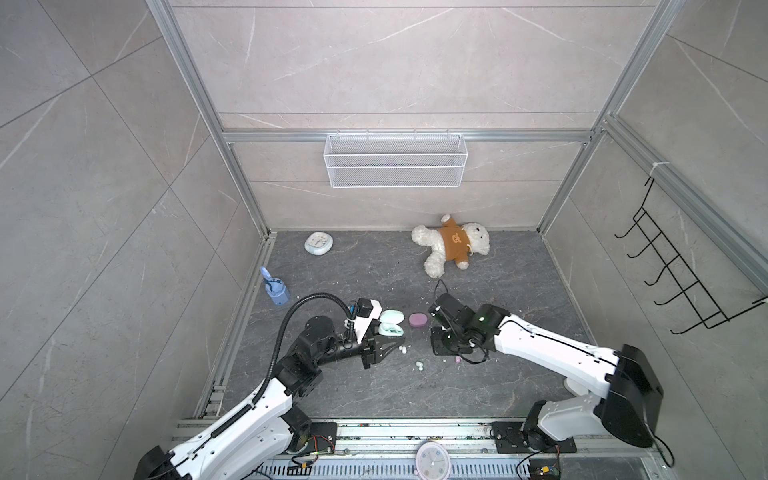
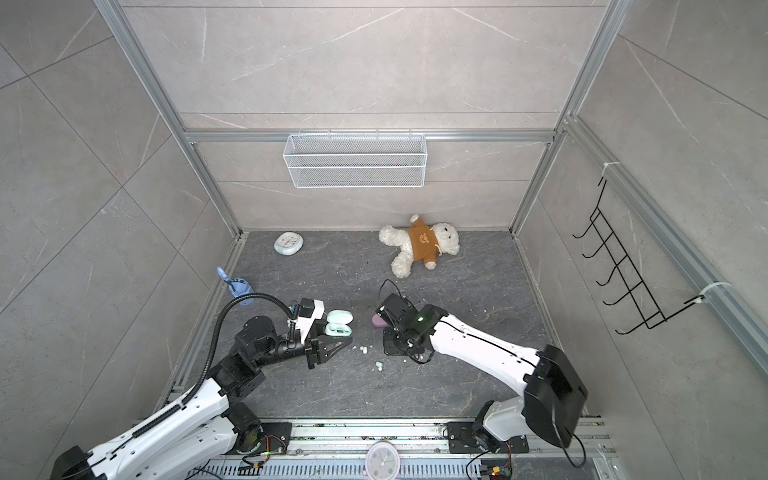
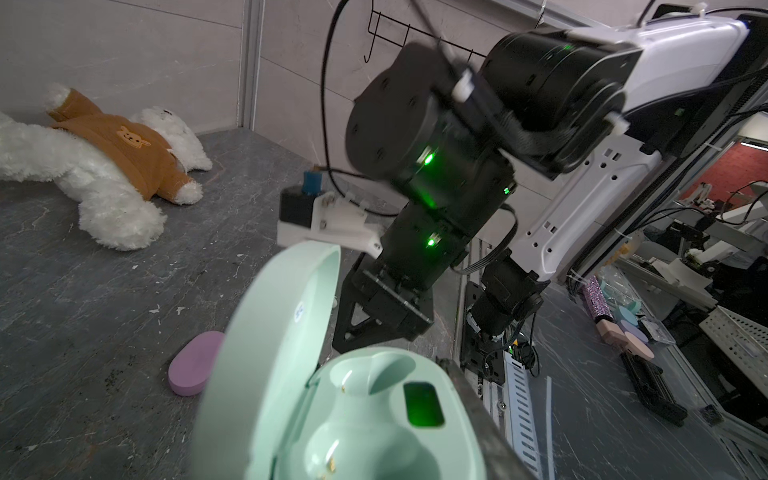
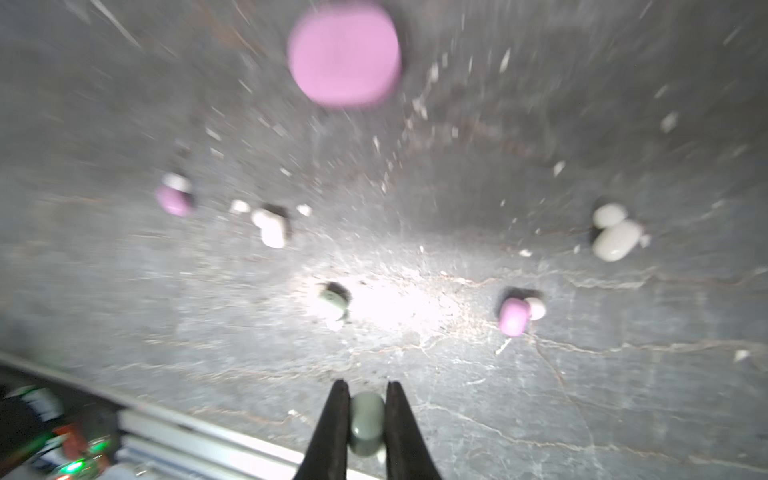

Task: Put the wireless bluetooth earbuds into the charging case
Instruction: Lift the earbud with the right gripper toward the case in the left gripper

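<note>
The left end effector holds the open charging case [image 1: 390, 324] above the tabletop, left of centre; the closed charging case [image 1: 417, 319] lies just to its right. Loose earbuds [image 1: 402, 349] lie scattered near of both cases, between the arms; a single earbud [image 4: 365, 422] sits between the fingers of the right end effector [image 4: 366, 390]. The teddy bear [image 1: 451, 245] lies right of centre, the clock [image 1: 318, 242] far left, both by the far wall, where a wire basket [image 1: 395, 160] hangs.
</note>
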